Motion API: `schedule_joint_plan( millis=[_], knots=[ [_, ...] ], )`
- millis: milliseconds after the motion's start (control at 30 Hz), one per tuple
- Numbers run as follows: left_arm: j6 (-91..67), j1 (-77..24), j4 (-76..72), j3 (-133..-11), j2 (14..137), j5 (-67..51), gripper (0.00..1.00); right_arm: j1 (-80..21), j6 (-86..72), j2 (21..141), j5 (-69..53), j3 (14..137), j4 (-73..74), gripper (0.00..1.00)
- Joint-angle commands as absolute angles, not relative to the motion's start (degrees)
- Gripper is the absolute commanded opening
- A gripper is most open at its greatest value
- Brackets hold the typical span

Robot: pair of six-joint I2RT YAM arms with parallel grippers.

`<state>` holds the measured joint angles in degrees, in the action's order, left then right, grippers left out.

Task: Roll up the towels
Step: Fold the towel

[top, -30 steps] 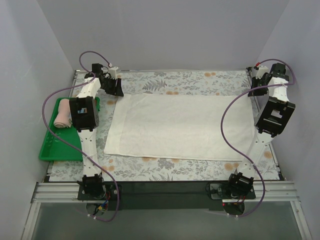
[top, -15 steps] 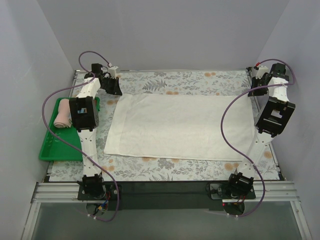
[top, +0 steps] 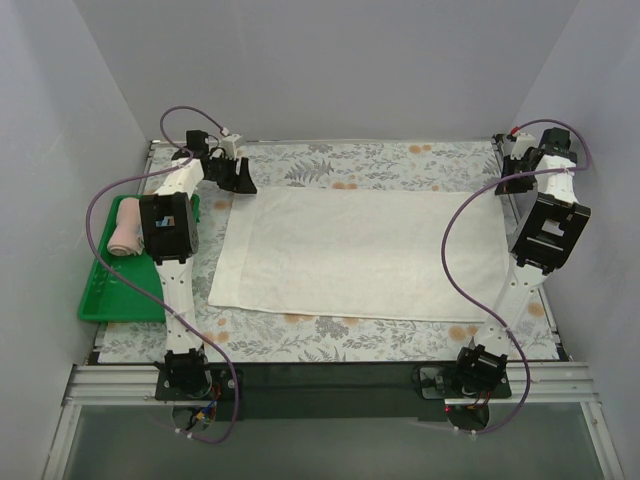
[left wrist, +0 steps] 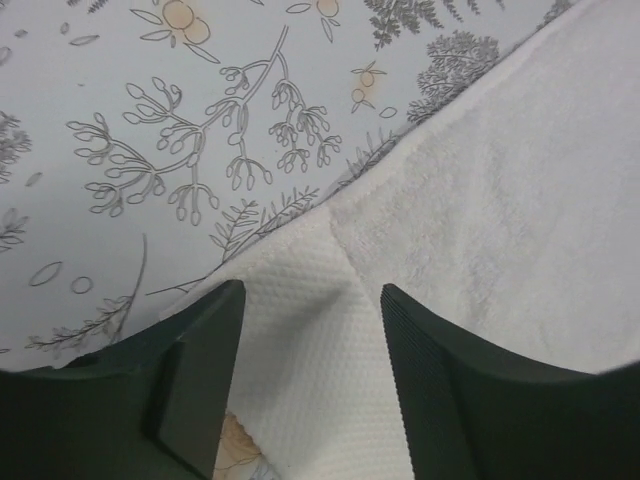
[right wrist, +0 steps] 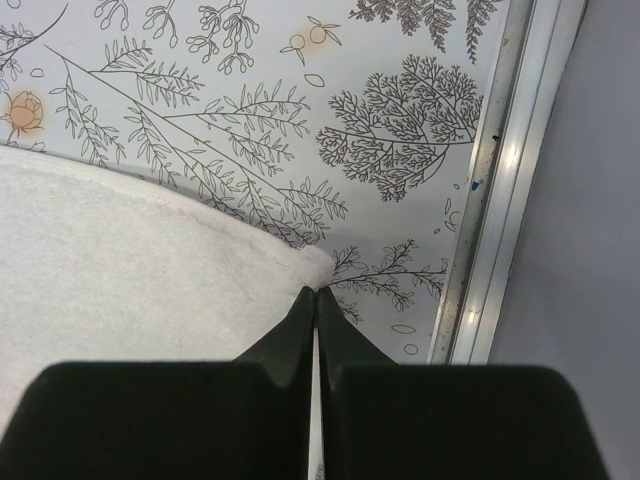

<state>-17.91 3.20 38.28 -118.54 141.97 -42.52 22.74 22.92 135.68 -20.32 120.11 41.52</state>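
Towel [top: 360,250], cream terry, flat rectangle

No legible txt, labels, brands or nos. in any view.

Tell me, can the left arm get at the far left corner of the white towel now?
Probably yes. The left gripper hangs open right over that corner of the white towel, and nothing lies between them.
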Motion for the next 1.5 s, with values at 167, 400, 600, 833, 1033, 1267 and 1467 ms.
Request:
schedule_joint_plan(
  millis=[167,400,600,833,1033,1267,1467],
  knots=[
    [-13.9,3.0,36.5,-118.7,137.5,-33.6,0.65,22.8,23.6,132.5,-21.4,119.8,40.9,0.01],
    [-13.0,2.9,35.5,-118.5,136.9,-32.8,0.58,22.7,23.5,132.7,-21.4,119.8,41.0,0.01],
    [-14.1,2.9,31.6,-117.5,134.6,-33.4,0.54,22.8,23.4,132.7,-21.4,119.6,41.0,0.01],
    [-12.9,2.8,29.9,-117.2,134.8,-32.7,0.49,22.8,23.4,132.6,-21.5,119.3,40.9,0.01],
    [-9.8,2.8,28.7,-117.7,135.7,-34.2,0.5,22.8,23.6,132.6,-21.6,119.0,40.9,0.01],
    [-4.5,2.9,33.5,-121.7,139.7,-37.5,0.5,22.7,23.8,132.7,-21.2,119.0,40.9,0.01],
    [-2.5,3.0,34.3,-120.9,141.6,-35.2,0.49,22.8,24.2,132.7,-21.0,118.7,40.9,0.01]
  ],
)
